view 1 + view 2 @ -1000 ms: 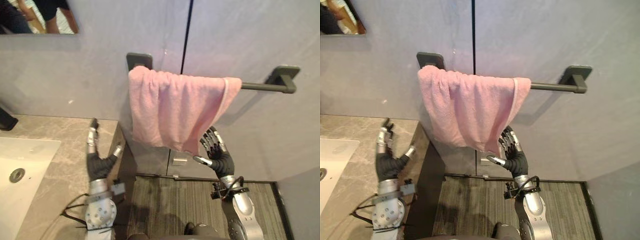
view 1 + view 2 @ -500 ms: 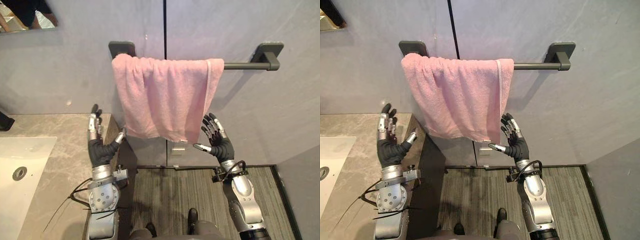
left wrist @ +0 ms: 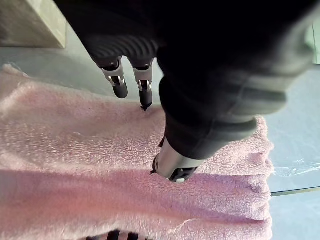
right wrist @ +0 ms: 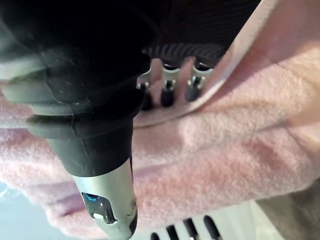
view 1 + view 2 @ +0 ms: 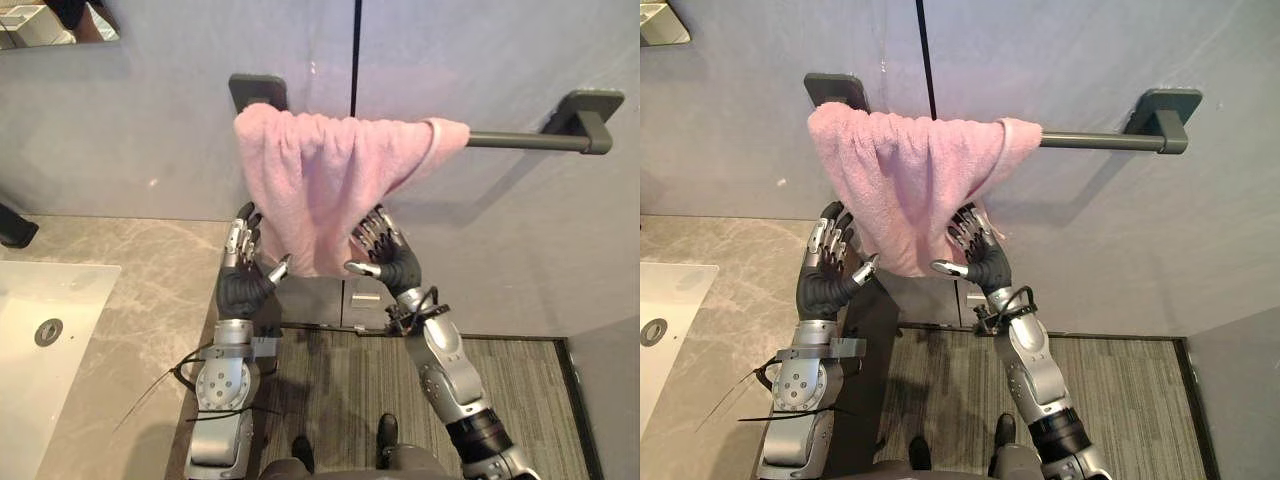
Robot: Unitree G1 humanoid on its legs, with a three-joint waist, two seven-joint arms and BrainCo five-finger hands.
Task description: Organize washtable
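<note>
Currently, the pink towel (image 5: 330,180) hangs over the dark towel bar (image 5: 520,140) on the grey wall (image 5: 120,120). It is bunched toward the bar's left end, and the right stretch of the bar is bare. Note that the cloth narrows toward its lower edge, where both hands meet it.

Left hand (image 5: 240,285): raised beside the edge of the tabletop (image 5: 150,270), at the towel's lower left part. The fingers are straight and held apart from the thumb. It clamps nothing; in the left wrist view the dark tips appear to rest on the pile and do not curl round it.

Right hand (image 5: 395,265): raised at the towel's lower right part. The fingers are likewise extended against the cloth, with the thumb held out to the side. No pinch is visible in the right wrist view.

Reason for this posture: flat, unclenched hands on either side of the hanging edge let you steady and smooth the cloth without dragging it off the bar. A closed grasp by one hand alone would likely pull the towel down on one side.

Judged step: squaring the towel on the bar. Expect the next move to call for closing both hands on the cloth's lower edge. The white sink (image 5: 70,300) in the tabletop lies well apart to the left and plays no part here.
</note>
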